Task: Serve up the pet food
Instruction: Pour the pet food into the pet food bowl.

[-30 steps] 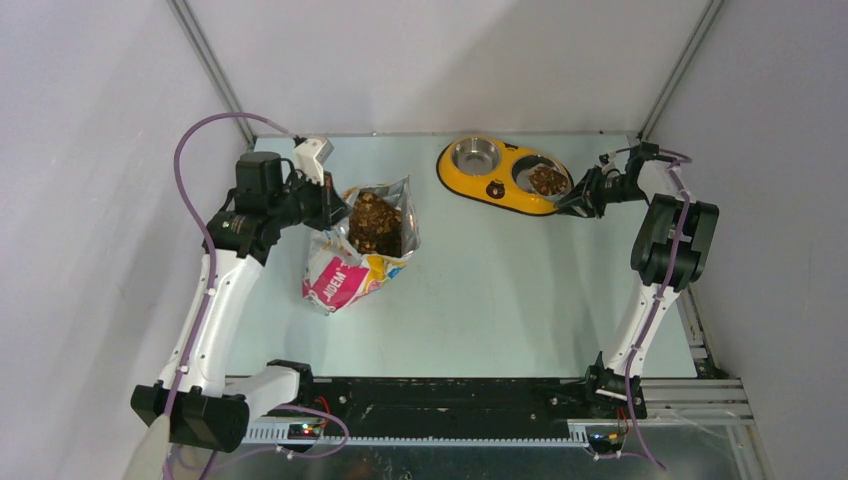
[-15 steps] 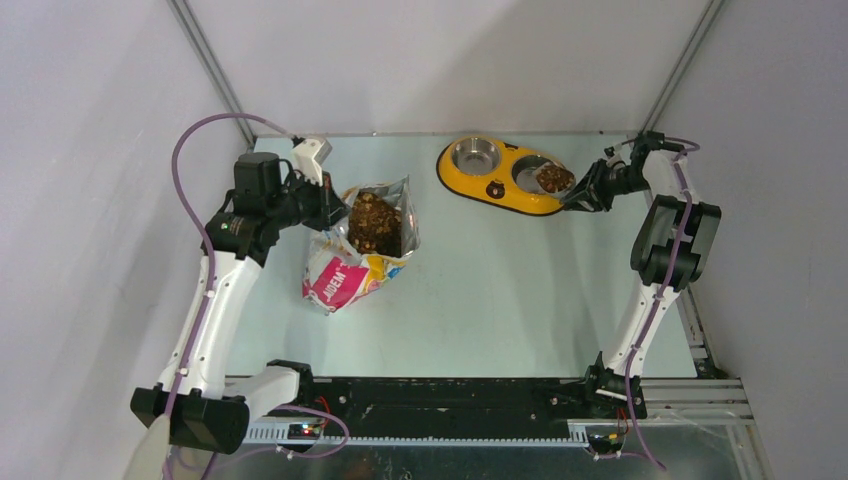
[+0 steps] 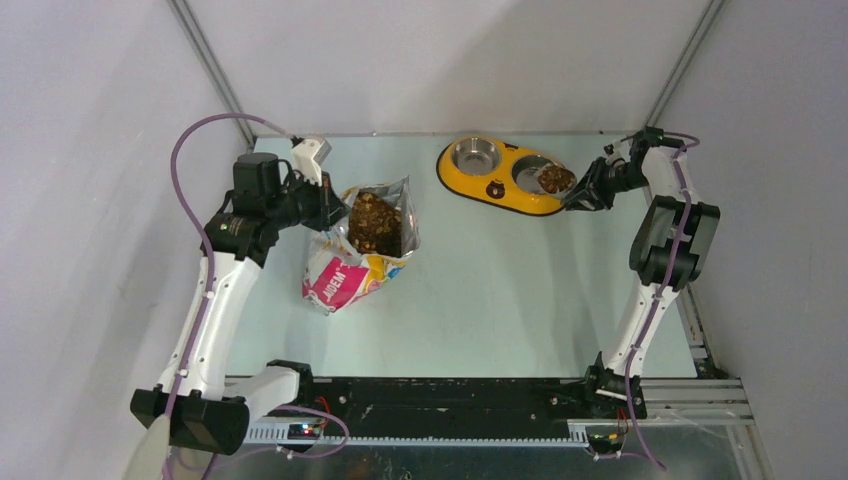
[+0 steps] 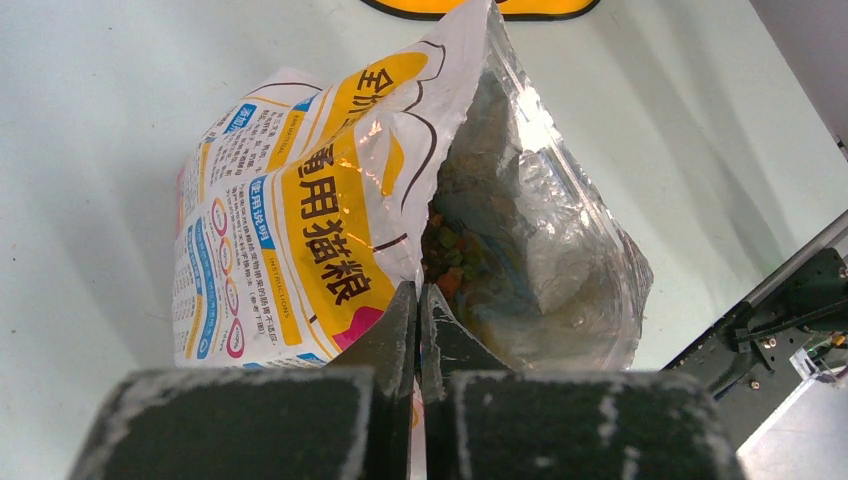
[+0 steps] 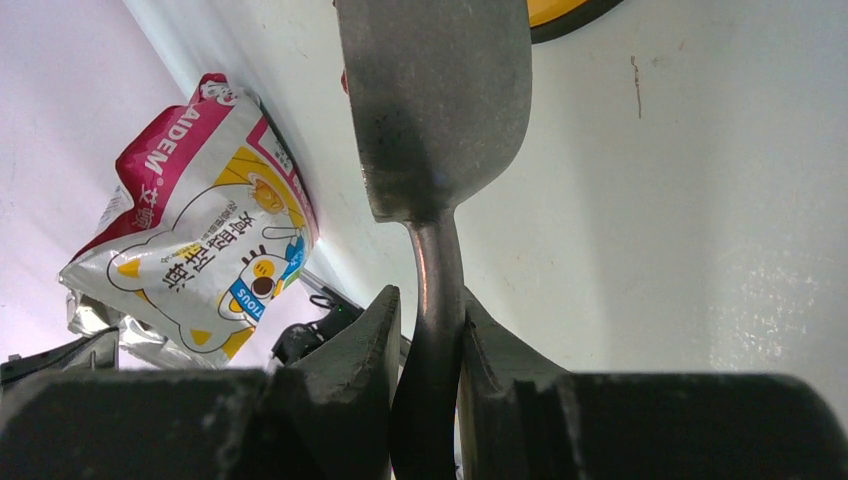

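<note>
The pet food [image 3: 375, 222] fills the open white-orange-pink bag [image 3: 352, 270] at the left; it also shows inside the bag in the left wrist view [image 4: 450, 265]. My left gripper [image 3: 328, 207] is shut on the bag's rim [image 4: 420, 295] and holds it open. My right gripper [image 3: 590, 192] is shut on the grey metal scoop's handle [image 5: 436, 290]. The scoop [image 3: 555, 179] carries kibble and hangs over the right bowl of the yellow feeder [image 3: 497, 190]. The right wrist view shows the scoop's underside [image 5: 435, 100].
The feeder's left bowl [image 3: 474, 154] looks empty. The bag [image 5: 200, 250] lies far from the scoop in the right wrist view. The back wall and two corner rails stand close behind the feeder. Black arm mounts run along the near edge [image 3: 440, 400].
The right arm drew the scoop slightly right and up over the right bowl, then held nearly still. The left arm and the bag have not moved.
</note>
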Controlling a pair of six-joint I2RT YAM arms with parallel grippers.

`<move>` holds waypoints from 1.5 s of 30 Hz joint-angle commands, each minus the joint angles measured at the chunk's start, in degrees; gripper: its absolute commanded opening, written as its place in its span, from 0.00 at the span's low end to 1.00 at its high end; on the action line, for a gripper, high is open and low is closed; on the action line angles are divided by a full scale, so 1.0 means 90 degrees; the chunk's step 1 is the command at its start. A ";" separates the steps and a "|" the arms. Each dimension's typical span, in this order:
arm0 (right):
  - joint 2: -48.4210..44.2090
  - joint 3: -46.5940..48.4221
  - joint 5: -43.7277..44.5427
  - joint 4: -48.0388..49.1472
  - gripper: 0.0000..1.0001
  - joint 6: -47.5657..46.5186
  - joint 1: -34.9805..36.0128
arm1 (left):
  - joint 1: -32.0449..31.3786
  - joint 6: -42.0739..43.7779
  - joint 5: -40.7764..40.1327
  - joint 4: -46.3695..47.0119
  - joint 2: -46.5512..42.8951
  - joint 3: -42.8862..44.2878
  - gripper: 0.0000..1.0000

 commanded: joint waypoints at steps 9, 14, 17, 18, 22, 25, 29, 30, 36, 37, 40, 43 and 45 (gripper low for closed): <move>-0.0053 0.0646 0.0152 -0.0156 0.00 -0.0140 0.0128 | 0.0080 -0.0099 0.0252 0.0090 -0.0218 0.0009 0.00; -0.0015 0.0674 0.0273 -0.0205 0.00 -0.0169 0.0156 | 0.0080 -0.0099 0.0257 0.0078 -0.0208 0.0012 0.00; 0.0009 0.0680 0.0365 -0.0249 0.00 -0.0206 0.0169 | 0.0080 -0.0099 0.0251 0.0061 -0.0209 0.0021 0.00; 0.0006 0.0672 0.0374 -0.0260 0.00 -0.0211 0.0170 | 0.0082 -0.0099 0.0247 0.0062 -0.0214 0.0021 0.00; -0.0042 0.0593 0.0419 -0.0263 0.00 -0.0186 0.0193 | 0.0083 -0.0099 0.0253 0.0069 -0.0208 0.0014 0.00; -0.0105 0.0624 0.0578 -0.0287 0.00 -0.0194 0.0262 | 0.0082 -0.0106 0.0260 0.0078 -0.0199 0.0019 0.00; -0.0089 0.0734 0.0717 -0.0317 0.00 -0.0209 0.0296 | 0.0082 -0.0103 0.0262 0.0072 -0.0203 0.0012 0.00; -0.0074 0.0757 0.0731 -0.0318 0.00 -0.0207 0.0297 | 0.0083 -0.0101 0.0259 0.0070 -0.0214 0.0012 0.00; -0.0048 0.0783 0.0848 -0.0352 0.00 -0.0233 0.0298 | 0.0078 -0.0099 0.0260 0.0077 -0.0230 -0.0008 0.00; -0.0044 0.0808 0.0859 -0.0360 0.00 -0.0238 0.0298 | 0.0077 -0.0099 0.0261 0.0074 -0.0229 -0.0008 0.00; -0.0019 0.0893 0.0919 -0.0401 0.00 -0.0251 0.0298 | 0.0082 -0.0098 0.0270 0.0094 -0.0219 -0.0008 0.00; 0.0054 0.0987 0.0965 -0.0441 0.00 -0.0265 0.0298 | 0.0084 -0.0099 0.0271 0.0086 -0.0215 -0.0008 0.00; 0.0082 0.1015 0.1030 -0.0451 0.00 -0.0274 0.0303 | 0.0089 -0.0099 0.0276 0.0084 -0.0218 -0.0008 0.00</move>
